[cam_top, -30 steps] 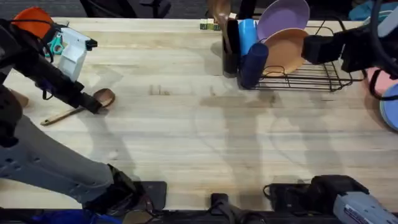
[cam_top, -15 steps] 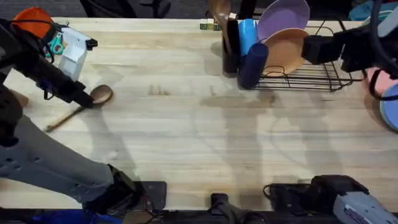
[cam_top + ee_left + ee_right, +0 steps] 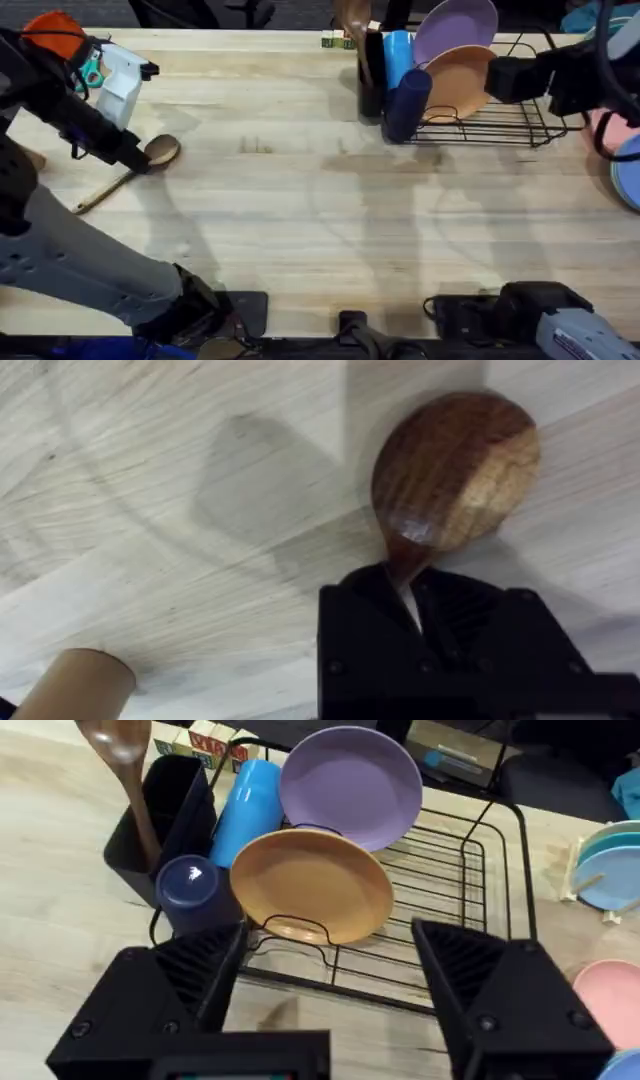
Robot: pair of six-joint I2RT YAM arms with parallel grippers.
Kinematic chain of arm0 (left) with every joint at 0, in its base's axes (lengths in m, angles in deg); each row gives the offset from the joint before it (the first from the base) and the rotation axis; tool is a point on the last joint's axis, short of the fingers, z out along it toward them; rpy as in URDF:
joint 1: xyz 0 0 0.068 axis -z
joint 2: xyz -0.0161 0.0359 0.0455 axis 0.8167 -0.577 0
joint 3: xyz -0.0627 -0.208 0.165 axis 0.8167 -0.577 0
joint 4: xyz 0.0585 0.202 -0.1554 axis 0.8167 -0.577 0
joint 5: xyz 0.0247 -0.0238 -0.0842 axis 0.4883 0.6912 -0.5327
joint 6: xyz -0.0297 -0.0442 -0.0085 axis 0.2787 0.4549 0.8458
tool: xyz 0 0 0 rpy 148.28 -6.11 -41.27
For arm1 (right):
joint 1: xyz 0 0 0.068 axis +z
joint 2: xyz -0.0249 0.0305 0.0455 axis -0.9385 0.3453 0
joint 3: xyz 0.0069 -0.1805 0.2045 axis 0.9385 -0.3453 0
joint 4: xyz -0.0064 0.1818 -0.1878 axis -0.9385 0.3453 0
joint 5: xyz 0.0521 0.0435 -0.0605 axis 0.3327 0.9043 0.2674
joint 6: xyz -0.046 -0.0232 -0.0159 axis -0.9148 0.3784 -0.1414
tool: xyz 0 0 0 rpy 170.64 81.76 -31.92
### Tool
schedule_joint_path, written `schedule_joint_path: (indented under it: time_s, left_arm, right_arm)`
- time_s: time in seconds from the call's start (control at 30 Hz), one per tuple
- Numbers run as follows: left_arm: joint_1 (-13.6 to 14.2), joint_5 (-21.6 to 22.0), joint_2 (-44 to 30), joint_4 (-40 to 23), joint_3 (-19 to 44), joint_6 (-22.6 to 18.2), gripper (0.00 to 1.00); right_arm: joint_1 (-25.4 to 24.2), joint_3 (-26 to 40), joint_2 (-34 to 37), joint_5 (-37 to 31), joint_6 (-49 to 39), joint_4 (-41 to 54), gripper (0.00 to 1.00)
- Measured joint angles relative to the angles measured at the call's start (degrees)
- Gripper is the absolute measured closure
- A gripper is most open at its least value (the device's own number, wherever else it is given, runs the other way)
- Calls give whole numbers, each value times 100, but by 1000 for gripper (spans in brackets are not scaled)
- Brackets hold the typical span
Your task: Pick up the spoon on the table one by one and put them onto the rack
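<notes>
Overhead view: the left gripper (image 3: 138, 160) sits at the far left of the table (image 3: 300, 220), closed on the neck of the wooden spoon (image 3: 128, 176) just behind its bowl. The spoon's long axis runs diagonally, with the bowl toward the table's middle and the thin handle trailing back toward the near-left edge. In the left wrist view the spoon (image 3: 455, 470) projects straight out from between the black fingers (image 3: 365, 610), bowl forward, still resting on the wood.

The rack (image 3: 490, 115) stands at the far right of the table, well apart from the spoon, its black utensil cup (image 3: 371, 85) at the end nearest the left arm. A wooden spoon (image 3: 125, 765) already stands in that cup, with a blue tumbler and a dark blue cup beside it. The right gripper (image 3: 325, 995) hovers beside the rack with its fingers spread wide and nothing between them.

The carry should be a long crossing toward the cup over bare tabletop. Lifting before swinging looks safer.
</notes>
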Motion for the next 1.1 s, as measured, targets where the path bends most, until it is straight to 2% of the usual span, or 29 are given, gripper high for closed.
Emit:
schedule_joint_path:
  time_s: [0.1, 0.13, 0.3, 0.33, 0.57, 0.6, 0.63, 0.67, 0.9, 1.1]
  left_arm:
    - [189, -6, 131, 64, -40, 0, 920]
    - [318, -113, 447, 52, -79, 0, 925]
    - [544, -215, 1142, 63, -79, 0, 932]
    - [756, -322, 1515, 68, -79, -2, 932]
    - [1475, -722, 2023, 83, -79, 2, 918]
    - [1814, -1080, 2106, 142, -79, 65, 920]
    - [1924, -1214, 2113, 185, -79, 98, 923]
    - [2245, -1659, 2110, 366, -79, 275, 924]
    - [2863, -2684, 2110, 1182, -79, 771, 934]
    - [3248, -3582, 2110, 2148, -81, 1338, 941]
  right_arm:
    - [0, 0, 0, 0, -1, 2, 5]
    - [0, 0, 0, 0, -2, 0, 5]
    - [0, 0, 0, 0, -2, 0, 6]
    - [0, 0, 0, 0, -2, 0, 6]
    - [0, 0, 0, 0, -2, 0, 5]
    - [0, 0, 0, 0, -2, 0, 5]
    - [0, 0, 0, 0, -2, 0, 5]
    - [0, 0, 0, 0, -2, 0, 6]
    - [0, 0, 0, 0, -2, 2, 5]
    - [0, 0, 0, 0, -2, 2, 5]
